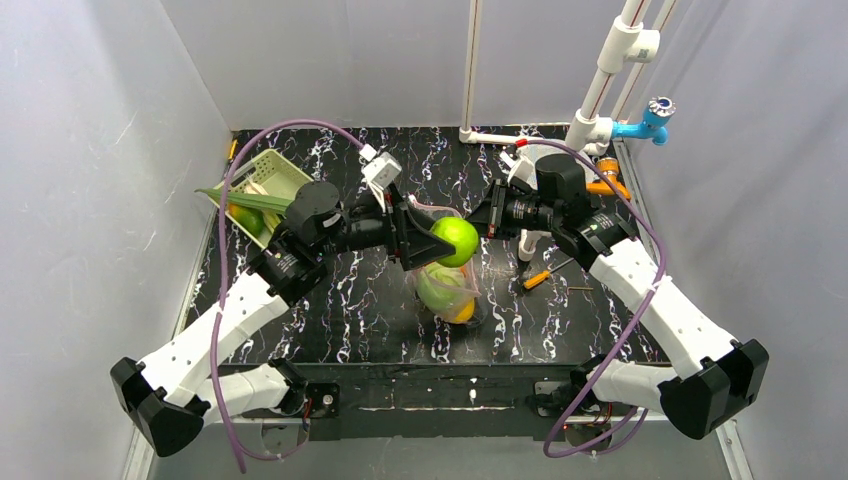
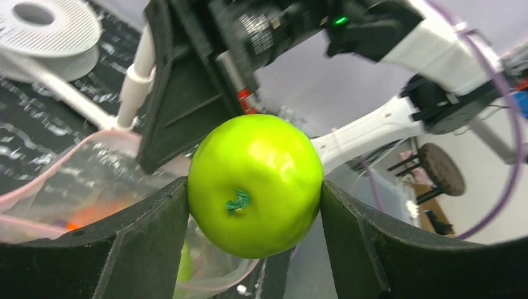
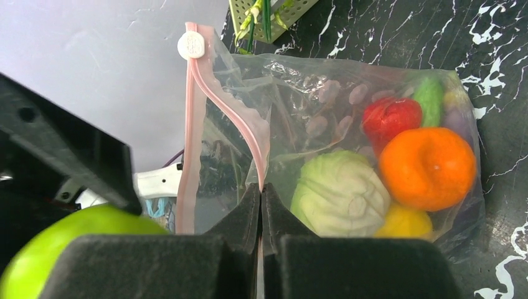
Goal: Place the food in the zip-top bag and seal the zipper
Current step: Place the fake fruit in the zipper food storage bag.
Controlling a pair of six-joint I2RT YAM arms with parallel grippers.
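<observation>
Top view is bright and even under diffuse light: pale walls [image 1: 100, 150] lit flat, shadows on the dark desk [image 1: 350, 310] faint and soft. Left wrist is sharp on the green apple [image 2: 255, 184], which has only soft, faint highlights on its upper half; background is blurry, with wide-angle bend at the edges. Right wrist has the zip-top bag [image 3: 324, 124] in focus with mild sheen, while the right gripper's fingers [image 3: 187, 268] up close are dark and soft.

A black tabletop [image 1: 350, 320] veined with white marbling sits enclosed by plain pale grey walls [image 1: 90, 200] on the left, back and right. White plastic pipes [image 1: 471, 70] rise at the back, one carrying a blue fitting [image 1: 638, 128]. Lighting is even and soft.
</observation>
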